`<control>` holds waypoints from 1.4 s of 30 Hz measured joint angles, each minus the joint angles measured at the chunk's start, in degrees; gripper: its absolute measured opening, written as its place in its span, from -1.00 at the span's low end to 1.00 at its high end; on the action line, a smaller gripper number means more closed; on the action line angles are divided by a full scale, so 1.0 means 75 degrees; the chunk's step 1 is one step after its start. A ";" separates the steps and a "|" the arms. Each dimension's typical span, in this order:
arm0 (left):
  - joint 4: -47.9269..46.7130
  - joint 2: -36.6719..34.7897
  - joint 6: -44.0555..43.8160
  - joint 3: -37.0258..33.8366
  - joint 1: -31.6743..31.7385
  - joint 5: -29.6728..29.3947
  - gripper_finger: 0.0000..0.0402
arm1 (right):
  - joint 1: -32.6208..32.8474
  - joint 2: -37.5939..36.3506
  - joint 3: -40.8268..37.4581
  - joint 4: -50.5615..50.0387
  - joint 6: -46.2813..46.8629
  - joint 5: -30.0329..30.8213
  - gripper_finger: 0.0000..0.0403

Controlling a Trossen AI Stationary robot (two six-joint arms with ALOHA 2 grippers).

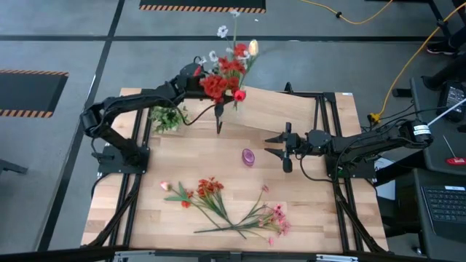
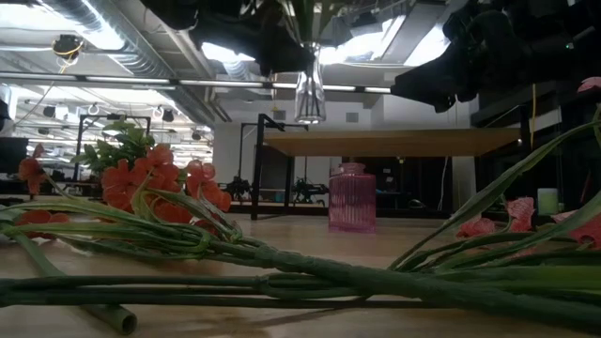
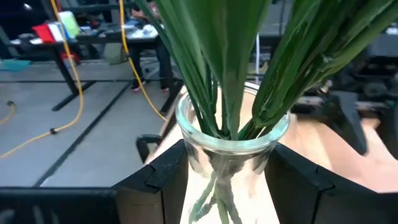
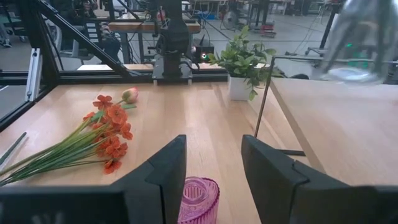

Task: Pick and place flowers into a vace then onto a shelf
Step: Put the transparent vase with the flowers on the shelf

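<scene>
Step in hand, by my read: carrying the filled vase to the shelf (image 1: 306,109). Left gripper (image 3: 227,171) is clamped on the clear glass vase (image 3: 233,140), one finger each side of the body just under the rim, w/ a bunch of flowers (image 1: 227,73) standing in it. In the low view the vase hangs in the air, base clear above the shelf board, so not set down yet. Shelf lies below and just ahead of the left gripper.

Next move prob calls for a slow, straight lowering onto the board w/ the vase kept upright, top-heavy blooms could tip it, then letting go once the base sits flat.

Right gripper (image 1: 277,145) waits beside the shelf, fingers apart, holding nothing; a small pink ribbed vase (image 1: 248,156) stands just in front of its tips.

Count: 2 vases (1 clear, 1 pink), 1 shelf, 1 potted green plant (image 1: 167,116), 2 loose bunches left on the tabletop (image 1: 313,204) — orange-red stems (image 1: 204,191) and pink stems (image 1: 268,217). Exact stem nos. can't tell.
</scene>
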 joint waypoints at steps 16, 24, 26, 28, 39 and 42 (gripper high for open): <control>0.0011 0.0368 -0.0252 0.0089 0.0458 0.0353 -0.13 | 0.0002 0.0000 0.0000 -0.0006 -0.0017 0.0000 -0.22; 0.0476 0.0849 -0.0458 0.0081 0.0734 0.0454 -0.13 | 0.0000 0.0000 0.0000 -0.0016 -0.0009 -0.0002 -0.22; 0.0460 0.0851 -0.0472 0.0081 0.0783 0.0479 -0.13 | 0.0003 0.0000 0.0000 -0.0018 -0.0014 0.0000 -0.22; 0.0449 0.0851 -0.0520 0.0081 0.0793 0.0517 -0.13 | 0.0003 0.0000 0.0000 -0.0042 -0.0017 -0.0003 -0.22; 0.0406 0.0833 -0.0523 0.0081 0.0790 0.0825 -0.01 | 0.0003 0.0000 0.0000 -0.0050 -0.0046 0.0000 -0.22; 0.0400 0.0830 -0.0485 0.0081 0.0770 0.0825 0.00 | 0.0001 0.0000 0.0000 -0.0050 -0.0046 0.0000 -0.22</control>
